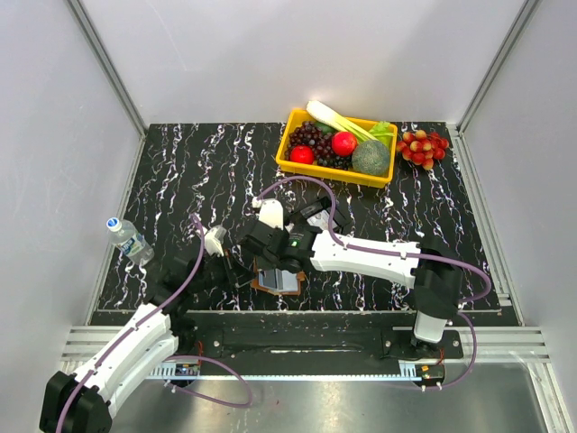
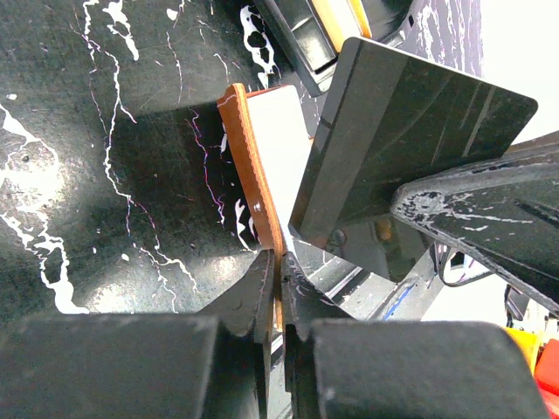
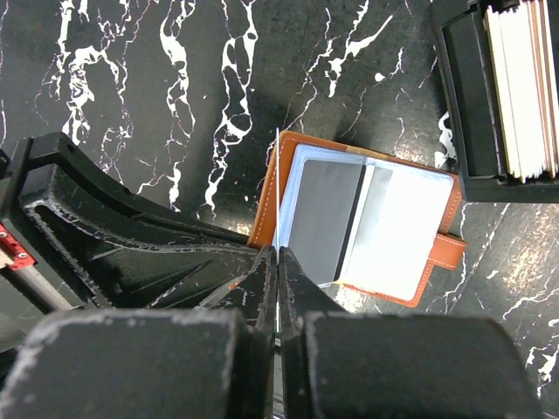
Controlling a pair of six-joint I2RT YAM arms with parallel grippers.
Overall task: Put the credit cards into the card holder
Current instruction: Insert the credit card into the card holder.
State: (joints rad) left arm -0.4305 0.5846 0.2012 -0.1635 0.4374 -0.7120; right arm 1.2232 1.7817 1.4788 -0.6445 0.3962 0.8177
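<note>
The card holder (image 3: 402,227) lies open on the counter (image 3: 131,70), a black box (image 3: 463,105), cut off at upper right, just beside it. The left gripper (image 2: 278,271) has its jaws clenched on the holder's brown cover edge. The right gripper (image 3: 278,257) jaws pinch a credit card (image 2: 402,131), seen edge-on over the holder's left rim.

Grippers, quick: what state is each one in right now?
Left gripper: closed, pinching the edge of the card holder.
Right gripper: closed on a dark credit card, held over the open holder.
</note>
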